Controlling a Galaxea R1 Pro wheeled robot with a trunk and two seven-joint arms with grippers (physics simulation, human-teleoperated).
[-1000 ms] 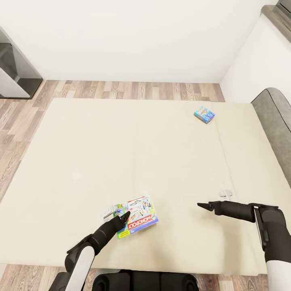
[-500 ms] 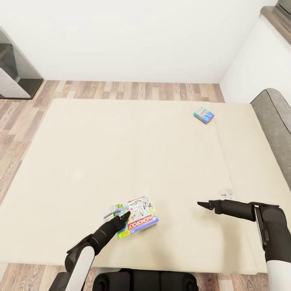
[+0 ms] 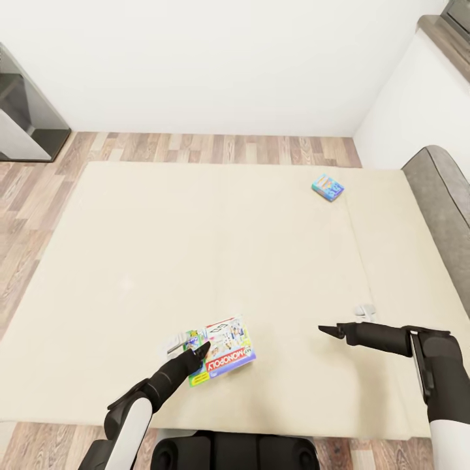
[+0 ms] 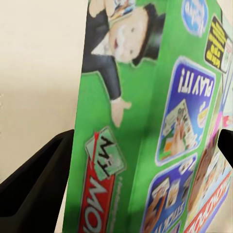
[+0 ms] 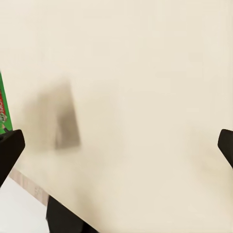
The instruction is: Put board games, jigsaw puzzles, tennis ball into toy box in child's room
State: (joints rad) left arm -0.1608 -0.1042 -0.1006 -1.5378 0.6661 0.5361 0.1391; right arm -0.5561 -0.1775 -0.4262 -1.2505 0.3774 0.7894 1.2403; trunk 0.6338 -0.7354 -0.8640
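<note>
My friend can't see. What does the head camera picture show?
A robot's left gripper reaches a green Monopoly box at the near edge of a big cream bed. Its right gripper hovers beside it, and a small blue game box lies far across.

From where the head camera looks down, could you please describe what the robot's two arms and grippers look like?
Both arms have white upper segments and matte black forearms. The left gripper and right gripper are black, tapering to slim pointed fingers. No markings are legible.

Wide bare bed (image 3: 196, 248) between 2 game boxes, green-edged game box (image 3: 220, 349) near front edge, teal-blue game box (image 3: 328, 187) far right, grey headboard (image 3: 442, 189) walling right side
</note>
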